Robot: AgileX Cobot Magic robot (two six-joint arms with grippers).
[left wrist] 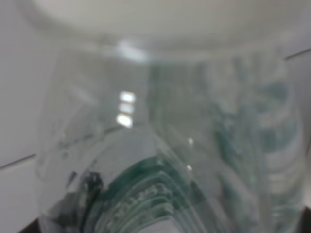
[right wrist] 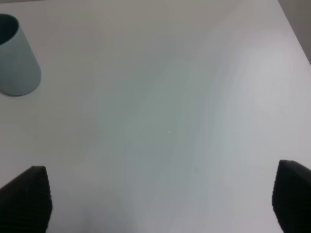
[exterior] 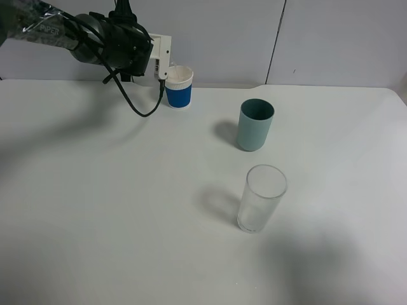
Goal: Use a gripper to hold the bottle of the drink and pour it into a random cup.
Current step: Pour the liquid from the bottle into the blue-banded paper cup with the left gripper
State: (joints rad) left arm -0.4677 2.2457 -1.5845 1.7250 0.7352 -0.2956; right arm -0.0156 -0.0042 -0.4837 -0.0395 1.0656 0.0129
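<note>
My left gripper (exterior: 161, 62), a white head on the black arm, is raised at the back left of the table, right beside the cup (exterior: 179, 86), a white paper cup with a blue sleeve. The bottle of the drink (left wrist: 160, 145) fills the left wrist view, clear with a green label, blurred and very close, held in the gripper. It is hidden behind the arm in the exterior view. A pale band along one edge of the left wrist view may be the cup's rim. My right gripper (right wrist: 160, 196) is open and empty above bare table.
A teal-green plastic cup (exterior: 255, 124) stands right of centre; it also shows in the right wrist view (right wrist: 15, 60). A clear glass tumbler (exterior: 261, 198) stands in front of it. The white table (exterior: 95, 210) meets a wall behind the cup.
</note>
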